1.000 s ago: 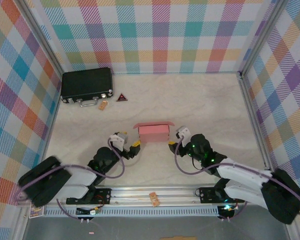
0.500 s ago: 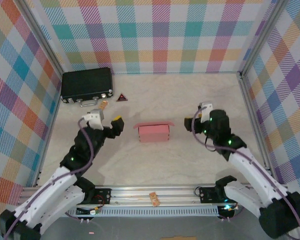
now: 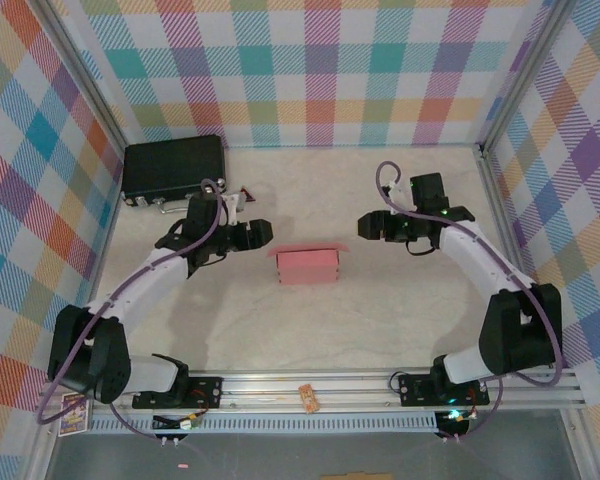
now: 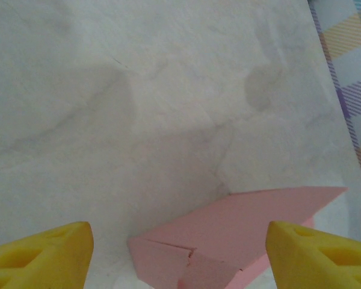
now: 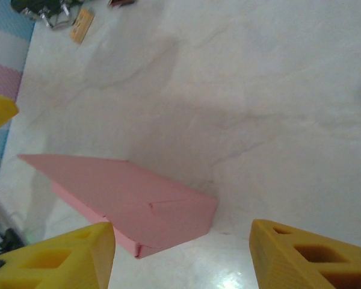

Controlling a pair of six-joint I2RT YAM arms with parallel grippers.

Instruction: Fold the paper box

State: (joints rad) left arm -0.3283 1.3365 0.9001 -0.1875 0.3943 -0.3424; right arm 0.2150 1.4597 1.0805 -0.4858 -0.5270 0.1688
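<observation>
Two open, empty grippers flank the paper box in the middle of the worktop: left gripper, right gripper. Thin card, likely light, slippery and easily creased; pinch its short ends gently.

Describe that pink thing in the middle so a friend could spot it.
Look at the pale marbled table inside the checked walls. Near its middle sits the paper box, small and rectangular. It alone is salmon pink; the black case in the far left corner is larger.

Lab rig: plaid walls, aluminium rail
</observation>
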